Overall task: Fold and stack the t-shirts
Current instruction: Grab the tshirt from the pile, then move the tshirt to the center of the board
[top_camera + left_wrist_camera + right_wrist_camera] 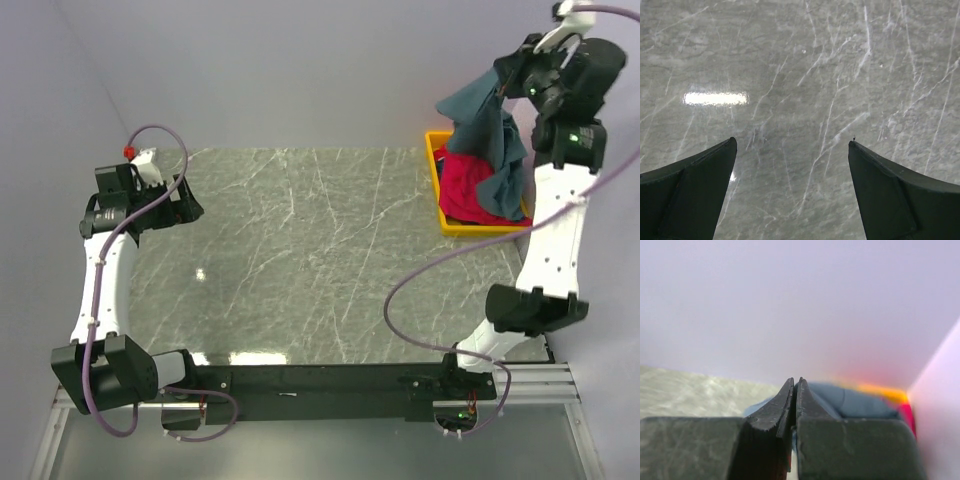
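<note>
While the right hand (503,82) hangs at the top view's upper right, pinching the blue-grey t-shirt (487,125) that dangles over the yellow bin (434,170), the red t-shirt (465,187) lies inside that bin, and the left hand (180,205) sits at the left over the surface (300,250). The left wrist view shows its fingers (690,195) spread wide above bare marble. The right wrist view shows fingers (770,415) pressed together, with blue-grey cloth just behind them.

left arm (100,290): elbow bent, forearm reaching forward on left side | left gripper (792,144): jaws wide apart, nothing between | right arm (550,230): stretched up at far right | right gripper (794,385): raised high, jaws pressed together, pinching blue-grey t-shirt (488,125)
</note>
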`<state>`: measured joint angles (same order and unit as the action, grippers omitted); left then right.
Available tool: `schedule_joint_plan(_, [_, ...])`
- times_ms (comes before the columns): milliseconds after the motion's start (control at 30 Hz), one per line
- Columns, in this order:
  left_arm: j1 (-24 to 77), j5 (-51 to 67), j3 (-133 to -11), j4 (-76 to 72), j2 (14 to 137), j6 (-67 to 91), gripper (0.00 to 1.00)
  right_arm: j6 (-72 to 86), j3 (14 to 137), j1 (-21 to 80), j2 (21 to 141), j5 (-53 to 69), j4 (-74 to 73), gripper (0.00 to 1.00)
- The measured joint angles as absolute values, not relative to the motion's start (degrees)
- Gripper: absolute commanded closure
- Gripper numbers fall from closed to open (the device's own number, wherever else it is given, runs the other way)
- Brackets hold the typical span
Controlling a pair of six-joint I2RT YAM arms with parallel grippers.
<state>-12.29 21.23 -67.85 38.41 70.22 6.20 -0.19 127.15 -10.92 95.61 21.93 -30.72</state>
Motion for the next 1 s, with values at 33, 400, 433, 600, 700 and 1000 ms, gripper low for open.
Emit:
schedule_joint_plan(33, [-12.29, 21.43, -68.20, 38.44, 70.19, 6.52, 0.01, 0.30, 127.52, -10.92, 94.24, 22.92, -30.44, 1.00])
schedule_joint_plan(400, [-12.29, 22.17, -68.86, 38.63, 67.96, 8.25, 0.01, 9.80, 127.44, -6.63, 78.70, 32.69, -14.68, 1.00])
schedule_joint_plan(433, [-12.29, 22.17, -68.88, 38.63, 67.61, 8.29, 0.01, 10.57, 128.11, -5.43, 78.24, 33.12, -13.10, 1.00])
schedule_joint_plan(600, [-12.29, 22.13, -69.56, 38.72, 65.89, 8.60, 0.01, 14.13, 133.43, 1.56, 79.53, 34.26, -8.05, 1.00])
schedule_joint_plan(700, [-12.29, 22.11, -70.35, 38.81, 65.49, 8.69, 0.01, 16.10, 135.04, 6.70, 80.93, 34.54, -6.48, 1.00])
schedule_joint_plan(1000, [-12.29, 24.77, -70.41, 39.29, 64.10, 5.56, 0.01, 17.06, 112.27, 15.84, 77.69, 32.69, -7.44, 0.17])
